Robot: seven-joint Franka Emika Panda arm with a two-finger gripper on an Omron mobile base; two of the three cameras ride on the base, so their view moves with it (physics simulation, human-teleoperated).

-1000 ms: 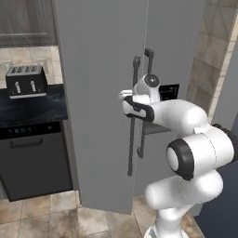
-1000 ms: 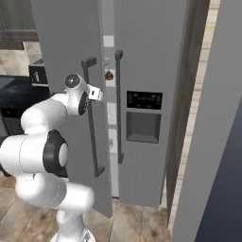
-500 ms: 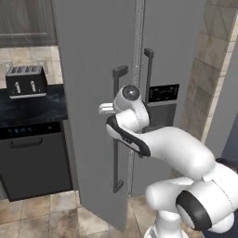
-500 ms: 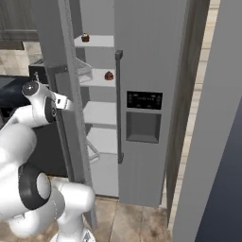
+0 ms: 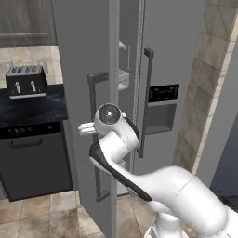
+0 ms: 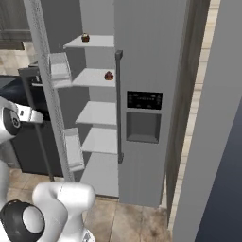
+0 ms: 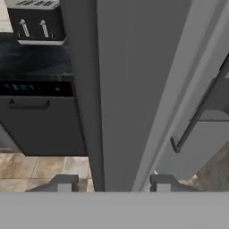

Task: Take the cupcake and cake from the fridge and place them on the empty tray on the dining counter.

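The fridge (image 6: 151,56) stands with its left door (image 5: 83,69) swung out toward me. Inside, the cupcake (image 6: 85,38) sits on the top white shelf and the cake (image 6: 109,75) on the shelf below. My gripper (image 5: 87,128) is at the open door's dark bar handle (image 5: 91,102), at mid height. From the right it shows as my gripper (image 6: 41,116) just left of the door's edge. In the hand view my gripper (image 7: 112,183) has its fingertips (image 7: 61,182) apart. The door's edge runs up between them with a gap on both sides.
A toaster (image 5: 25,81) stands on the black worktop (image 5: 32,109) left of the fridge, above a dark appliance front (image 5: 35,158). Two clear bins (image 6: 73,149) hang inside the open door. The right door carries a dispenser panel (image 6: 144,116) and a bar handle (image 6: 118,104).
The left fridge door has swung from nearly shut to wide open, and my hand travelled left with its handle. The jaws, shut on the handle before, have parted.
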